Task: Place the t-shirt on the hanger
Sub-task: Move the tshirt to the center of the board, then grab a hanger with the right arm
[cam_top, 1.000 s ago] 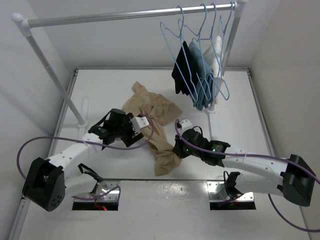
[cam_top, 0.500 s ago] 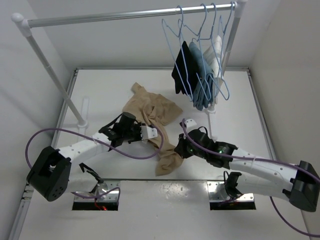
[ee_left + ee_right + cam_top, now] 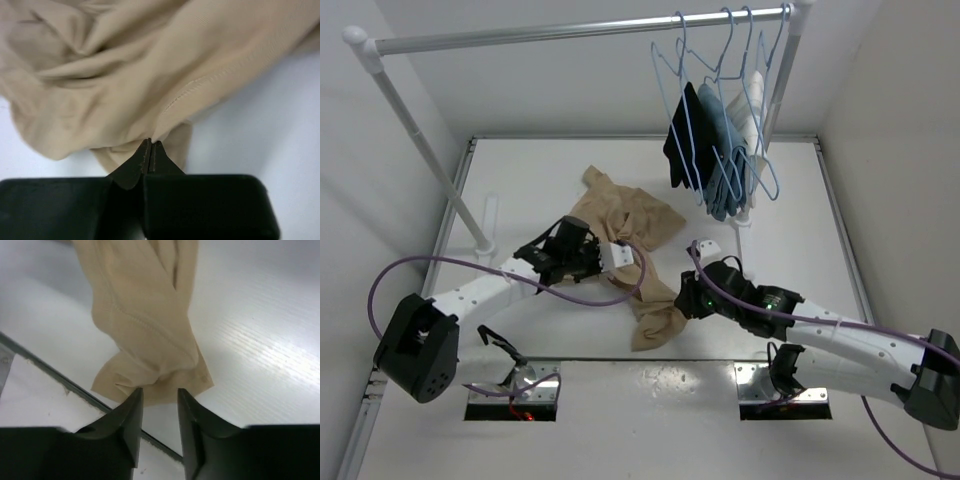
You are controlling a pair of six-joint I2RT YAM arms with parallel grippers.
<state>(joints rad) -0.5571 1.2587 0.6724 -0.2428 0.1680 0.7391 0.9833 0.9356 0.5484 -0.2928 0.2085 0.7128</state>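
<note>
At the left edge of the t-shirt (image 3: 150,75), the left gripper (image 3: 150,145) clenches a fold; at its near end, the right gripper (image 3: 159,392) stands slightly parted, empty.

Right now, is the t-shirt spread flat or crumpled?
Crumpled: the t-shirt lies in heaped folds on the table, its near end twisted into a narrow strip.

Your tan t-shirt (image 3: 620,222) lies crumpled mid-table (image 3: 520,180), one part twisted into a long tail that runs toward the near edge and flares at its end. Your light-blue wire hanger (image 3: 665,60) hangs bare from the rail (image 3: 520,33).
</note>
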